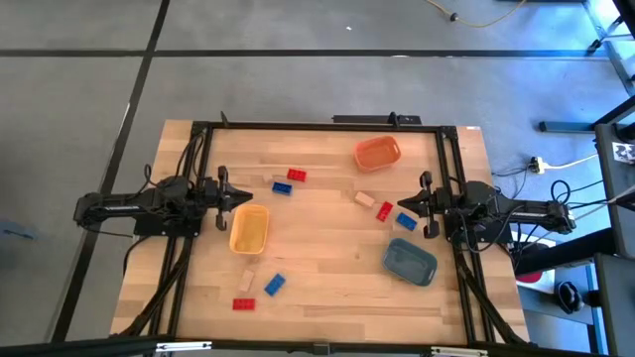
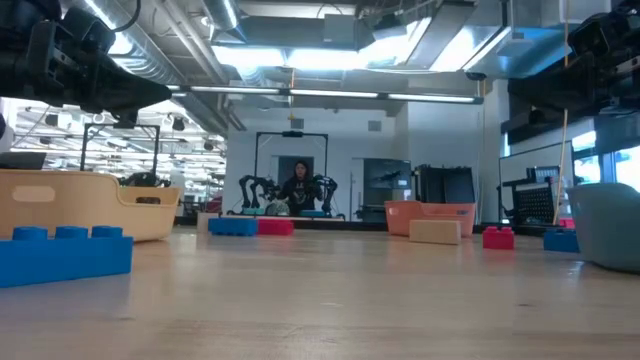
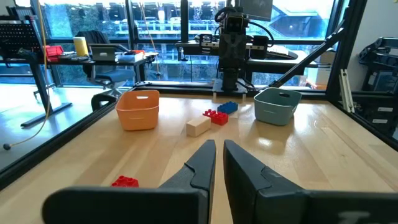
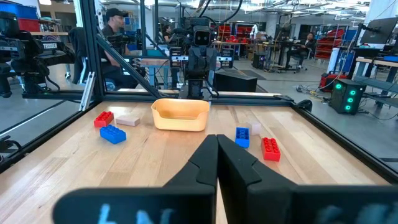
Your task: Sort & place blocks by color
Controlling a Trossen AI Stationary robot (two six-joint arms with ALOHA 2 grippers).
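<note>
Red, blue and beige blocks lie flat on the wooden table in three groups. Red [image 1: 296, 176], blue [image 1: 282, 186] and beige [image 1: 265, 181] sit near the far middle. Beige [image 1: 365, 199], red [image 1: 384, 211] and blue [image 1: 406, 220] lie just in front of my right gripper [image 1: 425, 205], which is shut [image 4: 217, 144]. Beige [image 1: 247, 281], blue [image 1: 274, 285] and red [image 1: 243, 304] lie near the front edge. My left gripper [image 1: 223, 193] hovers at the table's left by the yellow tray [image 1: 248, 228]; its fingers stand a narrow gap apart [image 3: 219, 152]. Neither gripper holds anything.
The orange tray [image 1: 377, 153] stands at the far right and the slate-blue tray [image 1: 410, 261] at the near right. A black frame [image 1: 317, 126] rims the table. Bare wood lies in the middle [image 1: 327, 238]. People sit in the room beyond [image 4: 115, 28].
</note>
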